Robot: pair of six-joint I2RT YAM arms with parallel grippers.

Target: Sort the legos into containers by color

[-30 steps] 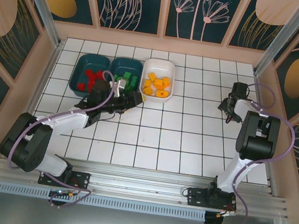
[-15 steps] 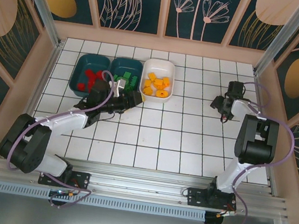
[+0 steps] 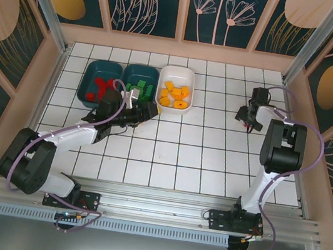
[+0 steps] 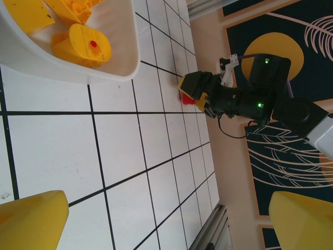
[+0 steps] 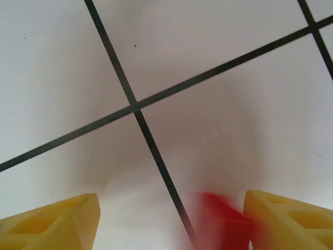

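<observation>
Three shallow trays side by side near the far left corner of the tiled tabletop (image 3: pixel 212 157). In the left teal tray (image 3: pixel 93 70), red bricks (image 3: pixel 99 87). In the middle teal tray (image 3: pixel 133 72), green bricks (image 3: pixel 139 87). In the white tray (image 3: pixel 178 71), at the right end of the row, orange-yellow bricks (image 3: pixel 175 95).

Just off the near edges of the middle and white trays, high over bare tile, the left gripper (image 3: pixel 148 110). Fingers spread wide, nothing between them. At the top left of its wrist view, a corner of the white tray with yellow pieces.

Toward the right edge of the tabletop, in the far half and well apart from the trays, the right gripper (image 3: pixel 249 116), pointed down at the tiles. Fingers (image 5: pixel 52 221) spread, not pinching anything. Between them one red brick (image 5: pixel 218 221), close against the finger on the right of the wrist view. Too blurred to say whether touching that finger or just beside it. Same red brick in the left wrist view, on the tile beneath a yellow finger of the right gripper.
</observation>
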